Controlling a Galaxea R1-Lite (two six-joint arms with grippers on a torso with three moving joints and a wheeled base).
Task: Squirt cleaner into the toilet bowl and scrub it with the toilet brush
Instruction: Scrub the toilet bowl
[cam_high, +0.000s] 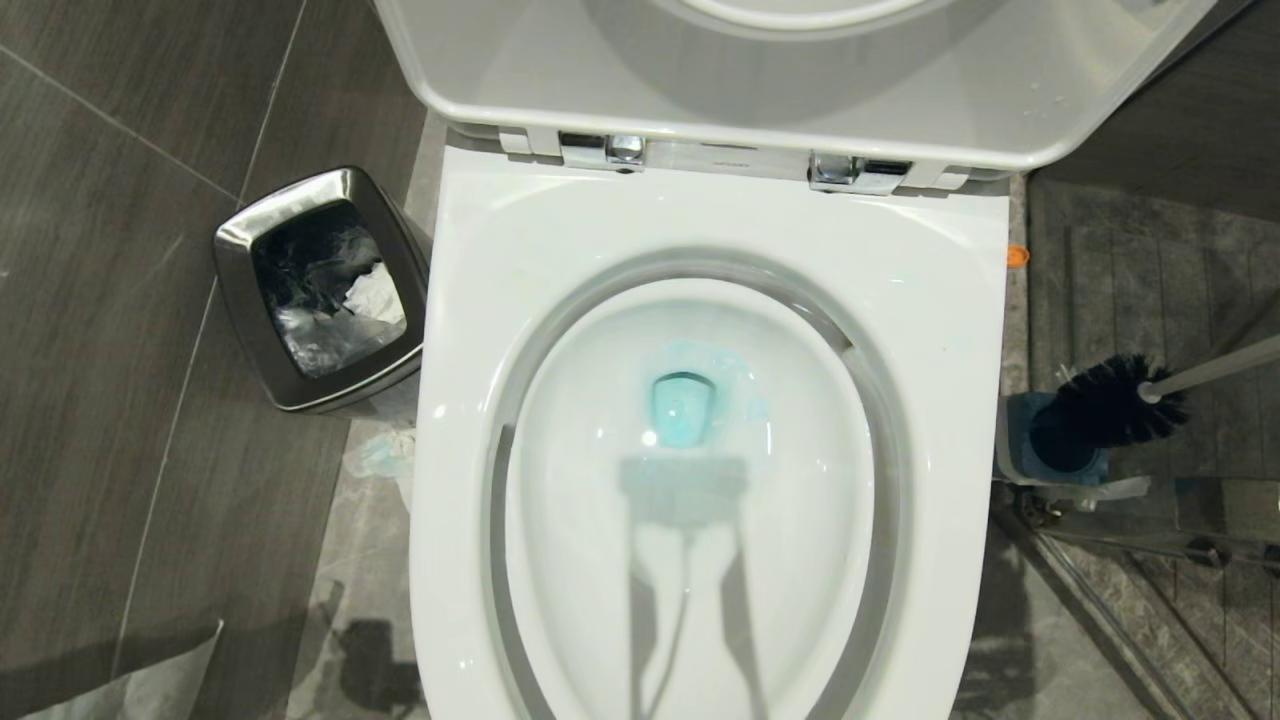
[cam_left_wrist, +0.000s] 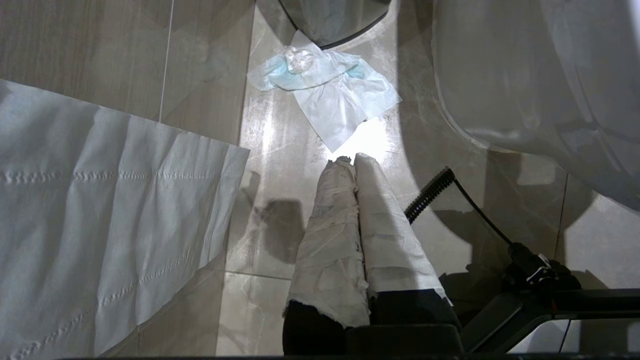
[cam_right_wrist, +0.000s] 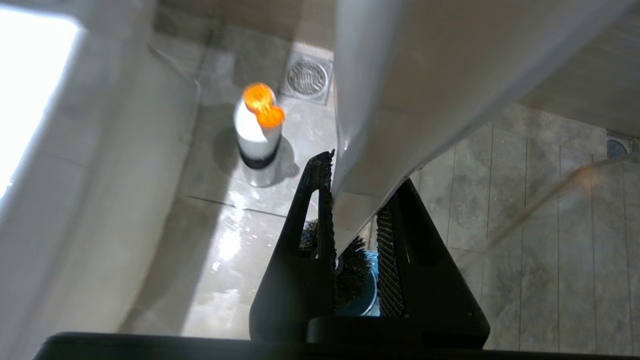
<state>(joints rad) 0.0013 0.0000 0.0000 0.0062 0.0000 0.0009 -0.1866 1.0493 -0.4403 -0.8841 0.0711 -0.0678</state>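
White glossy ceramic fills the head view: the toilet bowl (cam_high: 930, 330), lid raised, with teal cleaner liquid pooled at its centre. At three o'clock the toilet brush (cam_high: 1110, 400) tilts, bristle head just above its blue holder (cam_high: 1020, 440). The right gripper (cam_right_wrist: 355, 200) clamps the slim whitish handle. That handle looks light, stiff and smooth, so a grip well up the shaft seems sensible. Farther off, the cleaner bottle (cam_right_wrist: 257, 132) stands upright on the floor. The left gripper (cam_left_wrist: 352, 162) hangs pressed together, holding nothing.
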